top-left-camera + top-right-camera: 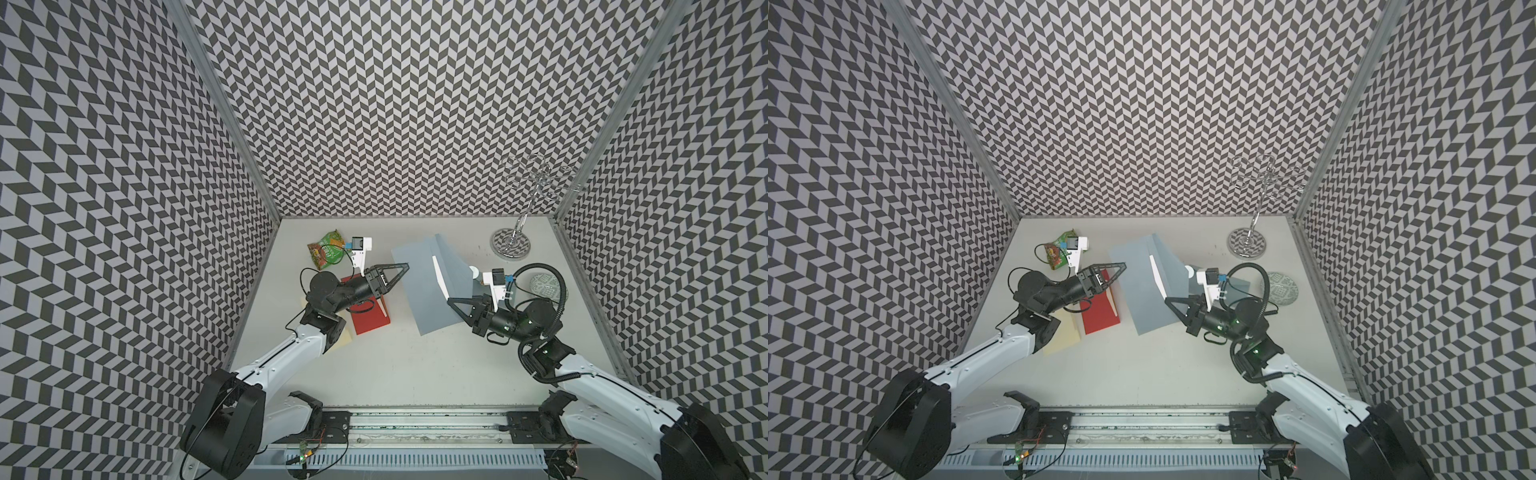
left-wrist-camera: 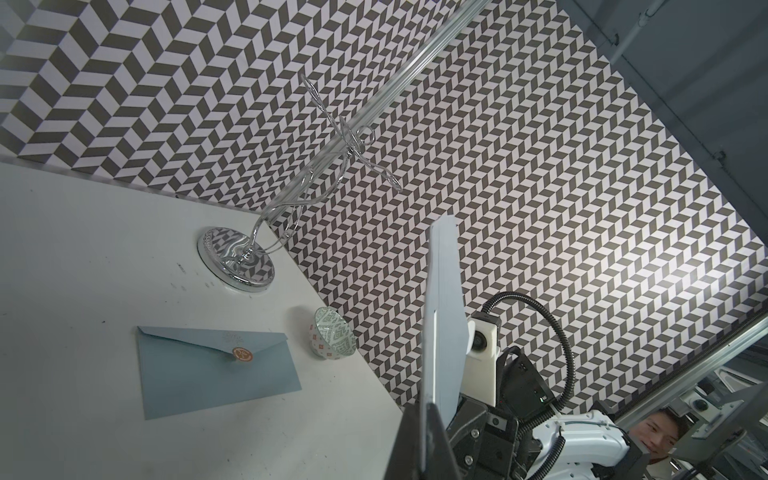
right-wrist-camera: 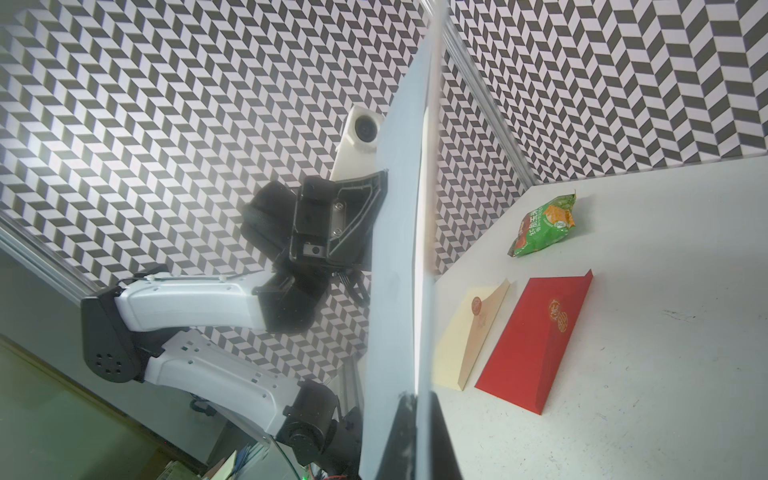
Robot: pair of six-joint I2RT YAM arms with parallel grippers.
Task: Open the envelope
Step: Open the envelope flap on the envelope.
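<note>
Above mid-table, the envelope [image 1: 415, 291] hangs between 2 grippers: left gripper [image 1: 404, 266] pinches its edge, right gripper [image 1: 451, 300] clamps by the flap [image 1: 455, 266]. Flap looks lifted; folding it fully back remains.

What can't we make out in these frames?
Held envelope contents: both top views show only a white strip; both wrist views see it edge-on.
Left gripper pinch point: in the right wrist view the envelope covers the tips of its fingers.
Cream envelope: the left arm covers most of it in both top views.
Snack bag print: too small.
</note>
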